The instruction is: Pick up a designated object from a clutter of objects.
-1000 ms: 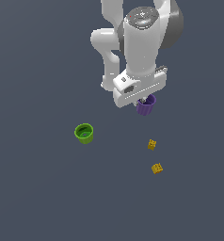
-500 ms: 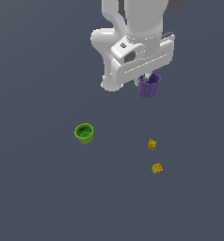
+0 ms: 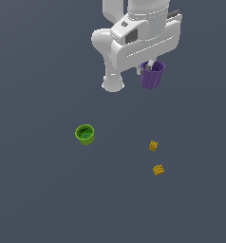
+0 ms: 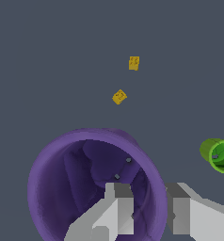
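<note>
a: closest to the wrist camera, what's there?

b: the gripper. its two pale fingers pinch the wall of the purple cup, one finger inside the bowl and the other outside the rim, closed on that wall.

a: and the cup itself?

b: it fills the lower left of the wrist view, mouth toward the lens. in the exterior view the purple cup hangs upright under the gripper, up at about one o'clock from the middle of the frame, with its rim tucked against the underside of the hand.

a: how is the arm posed?

b: the white arm comes in from the top edge at twelve o'clock, wrist pointing down, the broad hand block turned at a slant, and a rounded link sticking out toward the exterior view's left.

a: what lies farther off?

b: on the grey floor, the green cup stands upright, mouth up, at about eight o'clock from the purple cup and well apart from it. two small yellow blocks sit near each other at about six o'clock from the purple cup, the second just past the first. the wrist view shows the green cup at the frame's edge and both blocks beyond the purple rim.
</note>
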You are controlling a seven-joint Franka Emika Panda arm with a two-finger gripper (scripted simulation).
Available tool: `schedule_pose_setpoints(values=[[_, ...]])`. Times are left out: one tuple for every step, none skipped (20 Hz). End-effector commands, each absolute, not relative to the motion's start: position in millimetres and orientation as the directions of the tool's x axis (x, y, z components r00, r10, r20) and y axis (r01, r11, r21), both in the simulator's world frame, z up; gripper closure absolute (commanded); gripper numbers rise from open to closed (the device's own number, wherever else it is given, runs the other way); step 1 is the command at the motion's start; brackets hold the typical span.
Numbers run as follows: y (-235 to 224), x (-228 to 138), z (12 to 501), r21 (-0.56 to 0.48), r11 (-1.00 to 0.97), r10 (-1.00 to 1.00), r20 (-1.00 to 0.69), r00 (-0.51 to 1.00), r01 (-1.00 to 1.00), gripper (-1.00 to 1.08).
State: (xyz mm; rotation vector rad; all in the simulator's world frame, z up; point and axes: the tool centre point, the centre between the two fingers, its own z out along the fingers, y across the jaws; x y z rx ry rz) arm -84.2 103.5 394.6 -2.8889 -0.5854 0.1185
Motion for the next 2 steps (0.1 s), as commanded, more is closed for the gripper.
schedule_pose_setpoints(values=[[103.3, -84.3, 398.9, -0.202, -0.904, 0.393, -0.04, 0.919, 0.378, 1.08], [103.3, -84.3, 399.1, -0.202, -0.904, 0.393, -0.04, 0.919, 0.378, 1.08]])
